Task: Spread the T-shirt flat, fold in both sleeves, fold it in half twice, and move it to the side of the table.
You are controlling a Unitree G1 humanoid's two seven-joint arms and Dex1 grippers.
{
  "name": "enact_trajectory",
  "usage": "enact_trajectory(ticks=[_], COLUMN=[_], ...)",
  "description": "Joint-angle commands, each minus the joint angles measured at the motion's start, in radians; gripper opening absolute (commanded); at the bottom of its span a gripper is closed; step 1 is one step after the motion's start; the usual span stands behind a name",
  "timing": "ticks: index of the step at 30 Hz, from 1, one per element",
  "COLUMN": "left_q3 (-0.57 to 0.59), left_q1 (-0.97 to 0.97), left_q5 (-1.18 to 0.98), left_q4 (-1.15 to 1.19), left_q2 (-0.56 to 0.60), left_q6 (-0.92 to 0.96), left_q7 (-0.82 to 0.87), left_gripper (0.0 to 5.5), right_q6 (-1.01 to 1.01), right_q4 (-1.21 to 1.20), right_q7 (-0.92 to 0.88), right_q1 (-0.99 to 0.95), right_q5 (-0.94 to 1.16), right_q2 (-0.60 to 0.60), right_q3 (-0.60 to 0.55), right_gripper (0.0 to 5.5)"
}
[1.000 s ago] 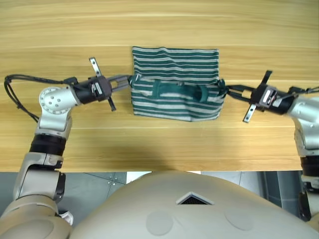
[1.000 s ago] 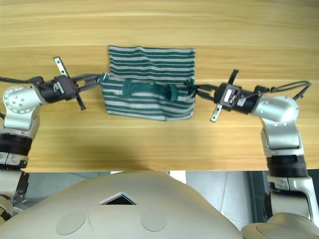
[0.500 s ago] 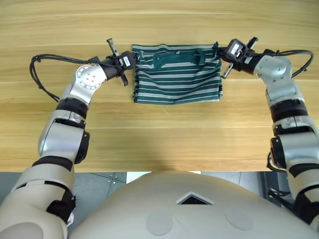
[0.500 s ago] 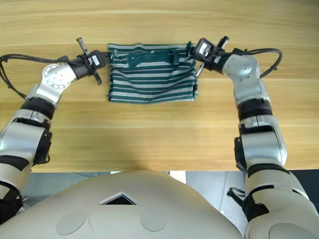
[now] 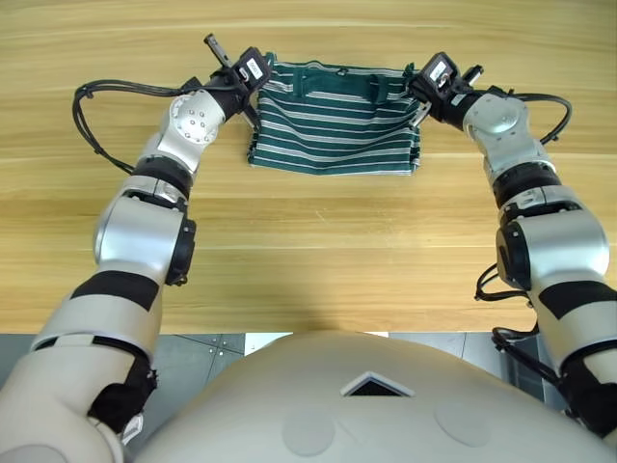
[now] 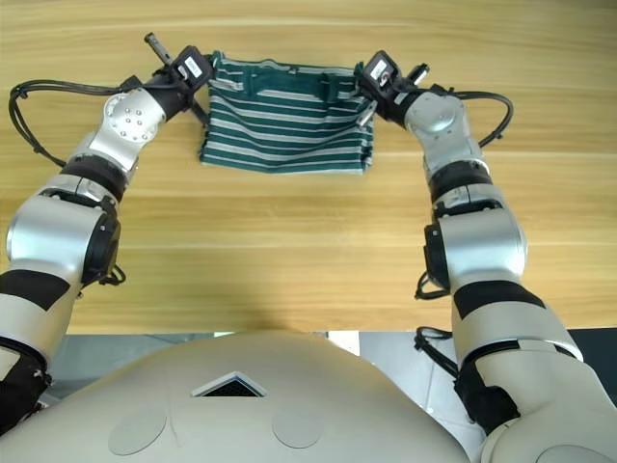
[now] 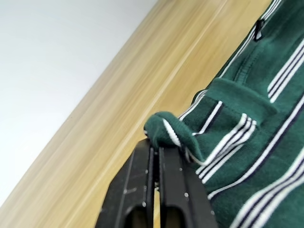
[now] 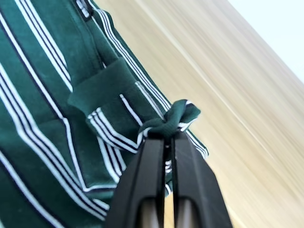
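The green T-shirt (image 5: 333, 121) with white stripes lies folded into a compact rectangle on the far middle of the wooden table (image 5: 308, 251). My left gripper (image 5: 260, 75) is shut on the T-shirt's far left corner, and the left wrist view shows a bunched fold (image 7: 164, 130) pinched at the fingertips. My right gripper (image 5: 416, 81) is shut on the far right corner, with a knot of cloth (image 8: 173, 116) clamped between its fingers. Both arms stretch out across the table to the shirt's far edge.
Bare wood surrounds the T-shirt on all sides. Black cables (image 5: 106, 121) loop from my left arm over the table, and another cable (image 5: 549, 111) arcs beside my right arm. The table's near edge (image 5: 308, 333) runs just in front of me.
Both grippers carried the T-shirt's near edge up and over to the far edge, folding it in half. The bundle now sits farther from me and looks shorter front to back.
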Motion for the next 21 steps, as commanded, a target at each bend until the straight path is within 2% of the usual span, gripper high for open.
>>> enact_trajectory(ticks=[1, 9, 10, 11, 13, 21], left_q3=[-0.017, 0.011, 0.021, 0.034, 0.073, 0.226], left_q1=[-0.030, -0.022, -0.022, -0.020, -0.020, -0.086], left_q5=[0.039, 0.061, 0.055, 0.046, 0.016, -0.084], left_q4=[0.034, 0.058, 0.059, 0.060, 0.060, 0.050], left_q2=[-0.042, -0.104, -0.108, -0.111, -0.117, -0.095], left_q6=[0.099, 0.259, 0.276, 0.290, 0.312, 0.346], left_q7=[0.024, 0.023, 0.014, -0.003, -0.037, -0.032], left_gripper=[0.02, 0.02, 0.00, 0.31, 0.55, 1.61], right_q6=[0.044, 0.108, 0.116, 0.120, 0.124, 0.150], right_q4=[0.053, 0.092, 0.095, 0.097, 0.096, 0.086], right_q7=[-0.043, -0.034, -0.043, -0.048, -0.049, -0.007], right_q1=[-0.016, 0.035, 0.041, 0.045, 0.044, 0.004], right_q5=[-0.025, -0.101, -0.109, -0.104, -0.081, 0.099], right_q2=[0.021, 0.033, 0.035, 0.039, 0.044, 0.045], right_q3=[0.004, 0.062, 0.068, 0.063, 0.038, -0.155], right_gripper=[0.00, 0.00, 0.35, 0.49, 0.77, 1.94])
